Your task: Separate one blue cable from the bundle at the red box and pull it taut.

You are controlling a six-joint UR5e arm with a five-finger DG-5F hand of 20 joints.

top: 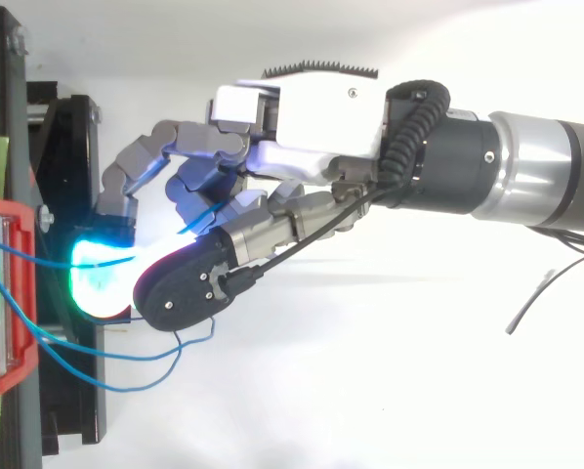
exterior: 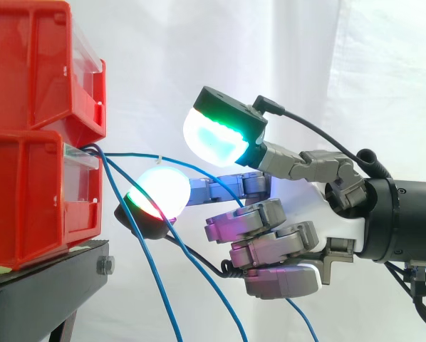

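Several thin blue cables come out of the front of the lower red bin [exterior: 28, 199]. One blue cable [exterior: 127, 154] runs almost straight from the bin to my hand [exterior: 341, 221], passes over the outstretched finger and goes in among the curled fingers. In the top view the same cable [top: 28, 252] leaves the bin's edge toward the glowing pads. The thumb pad [exterior: 214, 135], green and white, hovers above the cable. The white and red finger pad [exterior: 159, 191] sits just below it. The other blue cables [exterior: 152, 274] hang down loosely under the hand.
A second red bin [exterior: 35, 64] is stacked on the lower one, both on the black stand [exterior: 42, 285]. In the top view, slack cable loops [top: 126, 358] lie beside the stand. A white curtain hangs behind.
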